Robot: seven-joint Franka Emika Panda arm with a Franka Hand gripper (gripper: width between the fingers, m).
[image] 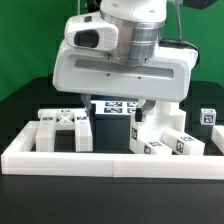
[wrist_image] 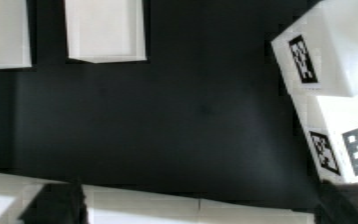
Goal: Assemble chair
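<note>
We see the arm (image: 130, 10) coming down from above, with the wrist (image: 138, 42) tilted and the gripper (image: 118, 108) pointing a little off straight down. Its broad white body slants down to the right across the exterior view. The two fingers (image: 147, 108) stand spread wide apart, one near each end. In the wrist view we can make out two dark, blurred fingers (wrist_image: 51, 205).

Robotics laboratory bench: black tabletop (image: 25, 112), low white border wall (image: 100, 162), marker board (image: 113, 107), tagged white chair parts (image: 62, 122), green backdrop (image: 30, 40).

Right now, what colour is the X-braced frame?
The X-braced frame is white; the exterior view shows it best.
</note>
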